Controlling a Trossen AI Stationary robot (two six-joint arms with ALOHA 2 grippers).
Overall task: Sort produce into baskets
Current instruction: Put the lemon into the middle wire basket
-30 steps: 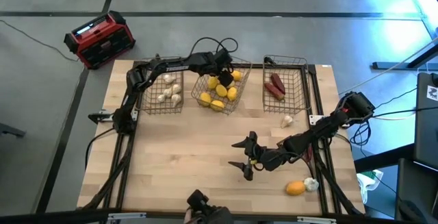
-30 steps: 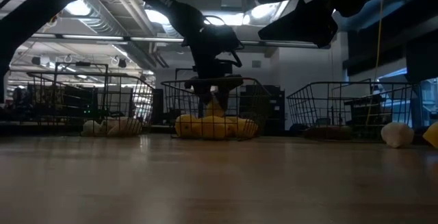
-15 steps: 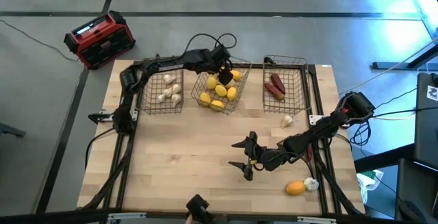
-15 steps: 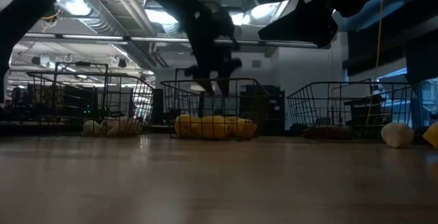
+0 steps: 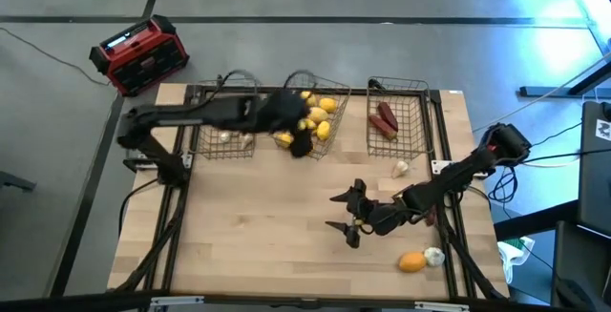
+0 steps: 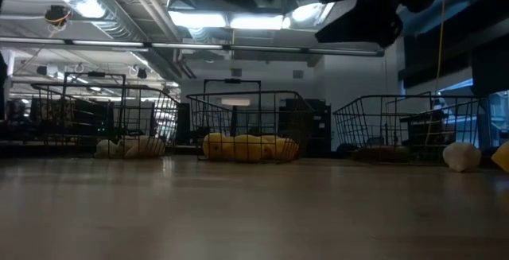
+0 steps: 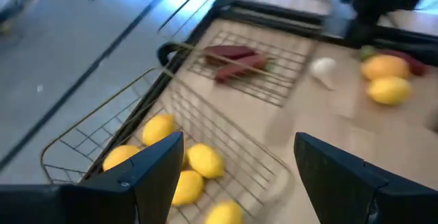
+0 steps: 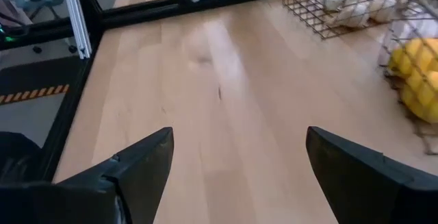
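In the high view the left gripper (image 5: 302, 142) sits at the near edge of the middle basket (image 5: 307, 85), just above centre of the frame; its fingers are spread apart and hold nothing. The yellow lemons (image 5: 322, 110) lie in that basket directly beside and behind it. The right gripper (image 5: 346, 224) hovers over bare wood in the lower middle of the frame, its jaws also wide and empty. Loose produce lies to its right: an orange piece (image 5: 411, 261) with a small white bulb (image 5: 434, 255) touching it near the lower right, and another white bulb (image 5: 401, 168) higher up, just below the right basket (image 5: 420, 112).

The right basket holds two dark red pieces (image 5: 385, 118). The left basket (image 5: 214, 146), partly covered by the left arm, holds white bulbs (image 5: 225, 136). In the low view the three baskets stand in a row across the middle of the frame, with the lemons (image 6: 246, 146) heaped in the centre one.

The table (image 5: 248, 236) is light wood planking with a dark frame. A red-and-black box (image 5: 138, 54) stands on the grey floor at the upper left. The low view shows ceiling light strips and ducting in the room beyond.
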